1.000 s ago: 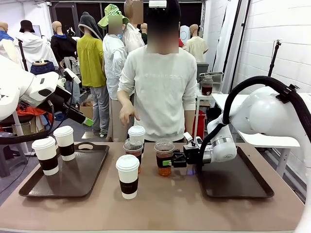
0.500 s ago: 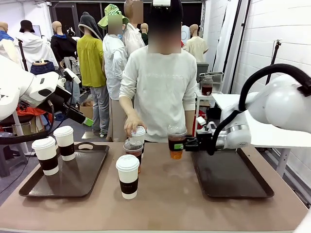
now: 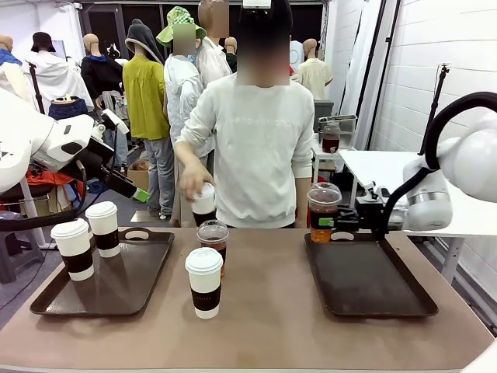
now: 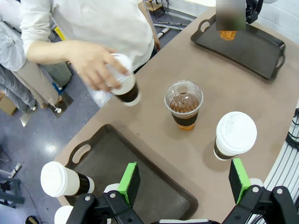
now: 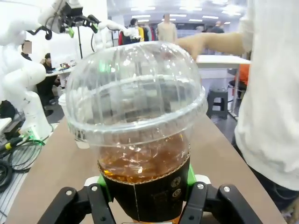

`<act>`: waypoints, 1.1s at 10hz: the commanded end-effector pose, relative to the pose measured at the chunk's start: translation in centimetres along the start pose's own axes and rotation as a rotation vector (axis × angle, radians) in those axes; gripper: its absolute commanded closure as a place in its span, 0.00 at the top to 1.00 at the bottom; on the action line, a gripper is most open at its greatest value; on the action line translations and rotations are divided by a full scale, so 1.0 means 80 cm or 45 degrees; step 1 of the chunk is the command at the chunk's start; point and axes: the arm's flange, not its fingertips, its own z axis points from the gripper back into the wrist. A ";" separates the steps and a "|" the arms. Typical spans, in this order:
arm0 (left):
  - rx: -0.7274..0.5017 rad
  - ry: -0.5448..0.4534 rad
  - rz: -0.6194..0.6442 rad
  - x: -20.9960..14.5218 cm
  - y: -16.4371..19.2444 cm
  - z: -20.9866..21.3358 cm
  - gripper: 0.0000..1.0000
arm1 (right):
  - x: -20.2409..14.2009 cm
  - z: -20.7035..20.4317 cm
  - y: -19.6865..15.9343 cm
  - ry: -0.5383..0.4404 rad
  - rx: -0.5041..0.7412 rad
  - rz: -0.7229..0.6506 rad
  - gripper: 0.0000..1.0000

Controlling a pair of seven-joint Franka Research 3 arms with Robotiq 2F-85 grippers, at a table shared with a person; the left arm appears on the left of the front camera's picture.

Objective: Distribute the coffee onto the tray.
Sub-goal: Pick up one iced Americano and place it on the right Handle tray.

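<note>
Coffee, one clear domed cup [image 3: 324, 211] of amber drink with ice: the right pincer [image 3: 332, 223] is clamping it at the dark sleeve, jaws closed on both sides, and is holding it upright in the air over the far rim of the right tray [image 3: 365, 284], which is lying just below and carrying nothing yet. Risk: set down from here, the base could be catching the rim or handle and tipping; a hard squeeze could be buckling the soft wall and popping the lid. Well off to the pincer's side, the left tray [image 3: 128, 284] is holding two white lidded cups [image 3: 72, 249]. Between the trays one single white cup [image 3: 204, 281] and a second domed cup [image 3: 213, 242] are waiting on the table [image 3: 264, 326]. The person's hand [image 3: 190, 180] is lifting a further white cup [image 3: 204, 208]. The left pincer [image 4: 184, 176] is hanging open, gripping nothing.
</note>
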 end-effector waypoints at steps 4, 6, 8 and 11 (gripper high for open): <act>-0.011 -0.008 0.005 -0.002 0.001 0.000 1.00 | 0.002 0.019 0.015 -0.018 -0.068 -0.008 0.64; -0.011 -0.008 0.005 -0.002 0.001 0.000 1.00 | -0.007 0.029 0.000 0.004 -0.050 0.004 0.64; -0.011 -0.008 0.005 -0.002 0.001 0.000 1.00 | -0.017 0.022 0.002 0.026 -0.056 0.018 0.64; -0.011 -0.008 0.005 -0.002 0.001 0.000 1.00 | -0.042 0.033 -0.038 -0.006 -0.076 0.032 0.64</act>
